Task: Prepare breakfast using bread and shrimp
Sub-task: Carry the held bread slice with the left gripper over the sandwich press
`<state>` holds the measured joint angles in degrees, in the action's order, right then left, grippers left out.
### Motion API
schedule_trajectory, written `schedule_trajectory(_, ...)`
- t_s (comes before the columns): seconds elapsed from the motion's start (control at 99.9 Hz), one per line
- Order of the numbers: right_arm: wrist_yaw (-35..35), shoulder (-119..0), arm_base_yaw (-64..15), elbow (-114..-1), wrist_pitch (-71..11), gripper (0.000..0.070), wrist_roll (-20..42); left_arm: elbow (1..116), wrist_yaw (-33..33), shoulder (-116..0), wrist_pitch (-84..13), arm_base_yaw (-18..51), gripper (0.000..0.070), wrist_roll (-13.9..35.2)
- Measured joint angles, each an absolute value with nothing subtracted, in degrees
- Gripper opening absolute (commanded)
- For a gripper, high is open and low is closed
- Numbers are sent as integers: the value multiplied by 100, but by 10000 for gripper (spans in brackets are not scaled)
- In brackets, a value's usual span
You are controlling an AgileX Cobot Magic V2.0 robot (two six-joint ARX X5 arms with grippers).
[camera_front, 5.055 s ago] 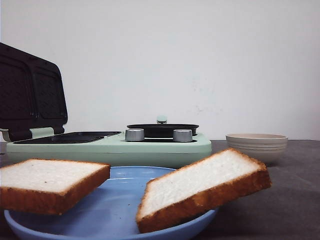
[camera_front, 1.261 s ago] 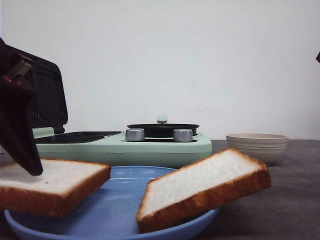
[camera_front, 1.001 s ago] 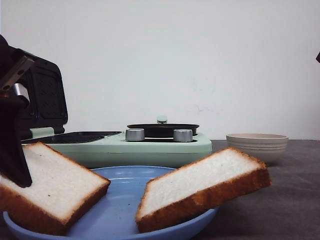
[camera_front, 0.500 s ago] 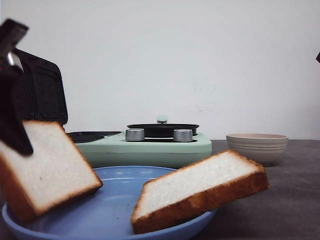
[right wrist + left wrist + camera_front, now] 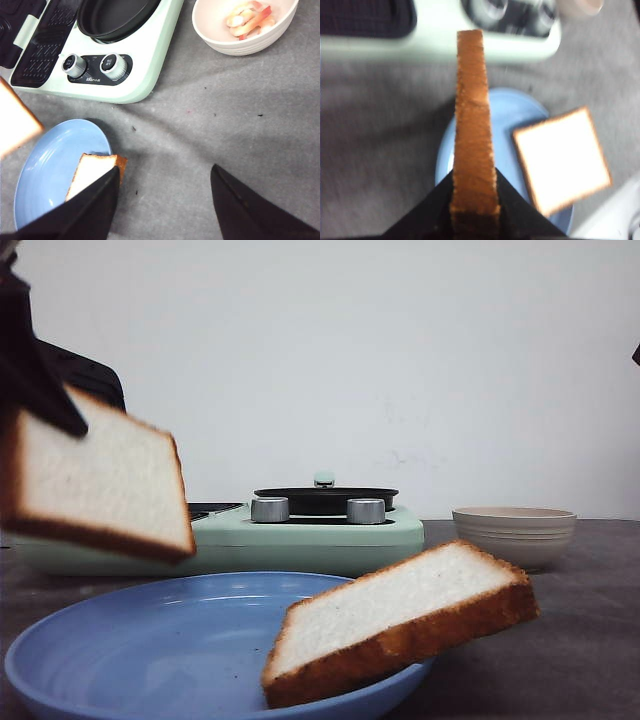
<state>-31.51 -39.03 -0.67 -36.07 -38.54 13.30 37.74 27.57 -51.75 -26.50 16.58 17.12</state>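
Left pincer [image 5: 474, 210] clamped on 1 bread slice [image 5: 100, 475] above blue plate [image 5: 120, 660] – second slice [image 5: 400, 625] on it, right pincer [image 5: 165, 200] spread wide – empty, shrimp [image 5: 248, 16] in bowl [image 5: 225, 42]

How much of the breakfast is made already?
Just starting! The left gripper is holding one bread slice up in the air, off the blue plate. The other slice sits on the plate. The shrimp is in the bowl, and the sandwich maker is open and empty.
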Motion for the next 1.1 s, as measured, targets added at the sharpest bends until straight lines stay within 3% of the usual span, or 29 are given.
schedule_trajectory(0.28, -3151, -3903, -67, -3607, -3854, 357, 1330, 3774, 2180, -5094, -1734, 1675, 4, 1704)
schedule_trajectory(0.47, -3151, -3903, -67, -3607, -3854, 357, 1330, 3848, 1546, -5098, -1455, 1675, 4, 1363)
schedule_trajectory(0.751, -3151, -3903, -67, -3607, -3854, 357, 1328, 4464, 766, -5382, -1135, 1675, 4, 436)
schedule_trajectory(1.101, -3151, -3903, -67, -3607, -3854, 357, 1330, 5708, 311, -6818, -1133, 1706, 4, -934)
